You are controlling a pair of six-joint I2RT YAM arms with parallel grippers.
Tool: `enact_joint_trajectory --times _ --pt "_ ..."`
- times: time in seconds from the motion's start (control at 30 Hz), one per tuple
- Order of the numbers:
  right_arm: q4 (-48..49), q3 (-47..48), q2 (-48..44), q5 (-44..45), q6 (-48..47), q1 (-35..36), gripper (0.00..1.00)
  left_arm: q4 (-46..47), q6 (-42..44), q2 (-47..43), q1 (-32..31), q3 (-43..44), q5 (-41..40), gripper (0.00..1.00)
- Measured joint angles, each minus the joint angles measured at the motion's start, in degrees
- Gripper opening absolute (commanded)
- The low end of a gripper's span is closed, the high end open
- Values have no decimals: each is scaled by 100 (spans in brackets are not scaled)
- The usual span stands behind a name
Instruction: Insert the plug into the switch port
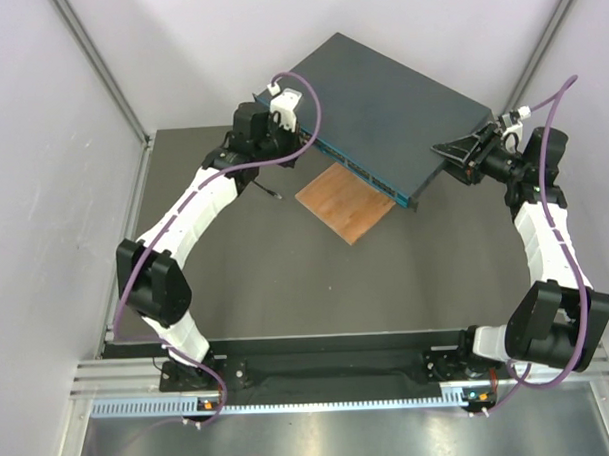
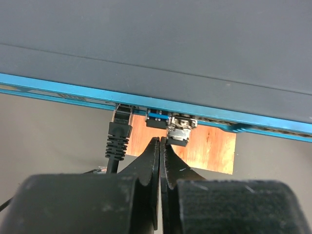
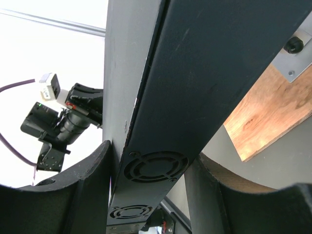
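Standing at the near end where the two arms are bolted down, I see one dark surface (image 1: 286,279) and one square wooden board (image 1: 346,202) lying on it. The board pokes out from under the front edge of one network switch (image 1: 390,105), which is set at an angle. The left gripper (image 2: 160,144) is up at the teal front face (image 2: 58,85), fingers pressed flat together with nothing between them that I can see. Its tips are just beside a little pale stub (image 2: 180,127) sitting in one of the sockets. The plug (image 2: 122,113) isn't in that gripper at all. It's a bit further left, nose in the switch port (image 2: 123,106), with its black cable (image 2: 118,141) hanging down out of it. So imo this is the tail end of the job: plug in the hole, gripper off it. I can't tell if it's clicked home, so the next move probably calls for a gentle nudge on the back of the boot with those closed tips, straight in line with the port, no sideways shove. Far right, the right gripper (image 1: 462,150) is clamped on the switch's end, one finger on each flat face, right by its two fan vents (image 3: 156,165). I'd guess it's bracing the box. Count: two arms, two grippers, one switch, one board, one cable with one plug in the port, one loose plug end, one cable-less stub. The ports are a whole row, too small to count.
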Motion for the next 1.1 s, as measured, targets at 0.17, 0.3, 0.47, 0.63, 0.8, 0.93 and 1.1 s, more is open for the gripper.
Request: enact_joint_trajectory --times 0.17,0.3,0.47,0.63,0.8,0.93,1.1 --pt "-52 28 7 -2 -31 0 0 68 -155 46 0 2 -26 0" --pt "-52 28 11 -2 -31 0 0 120 -444 46 2 9 26 0" --pt "-50 28 13 -2 -31 0 0 140 -848 46 17 9 125 0" --pt "-50 28 13 0 -28 0 0 146 -1425 46 9 -4 -4 0" --pt "-50 28 13 0 -31 0 0 179 -1746 44 -90 -33 -337 0" --pt "-50 31 20 -2 -31 0 0 181 -1814 46 -168 -31 -577 0" --pt "-87 81 61 -26 -35 -2 0 114 -1860 146 -223 109 -721 0"
